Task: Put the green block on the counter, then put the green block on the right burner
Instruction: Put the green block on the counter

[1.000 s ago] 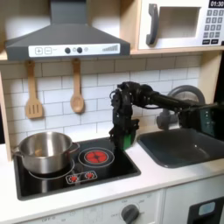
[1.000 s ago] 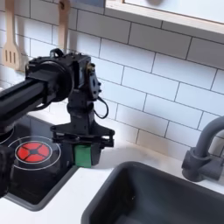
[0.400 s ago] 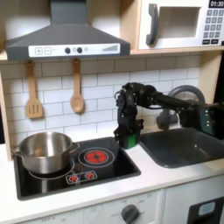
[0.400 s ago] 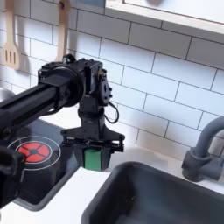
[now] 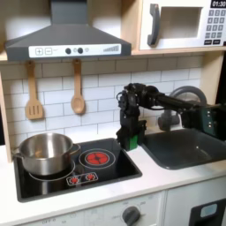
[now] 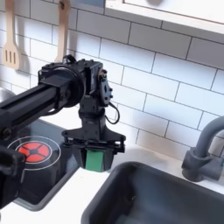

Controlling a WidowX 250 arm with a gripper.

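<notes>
Green block (image 6: 94,157) between opening fingers (image 6: 93,159), on counter (image 6: 79,185)

light: soft, even (indoor) | shadows: faint | sharpness: low, grainy | glare: mild on hob (image 5: 66,168)

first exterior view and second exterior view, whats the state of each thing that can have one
gripper: pointing down, opening around the green block
green block: standing between the opening fingers, on the counter strip between hob and sink
right burner: bare, nothing on it
pot: upright on the left burner, no lid
sink: looks empty
</notes>
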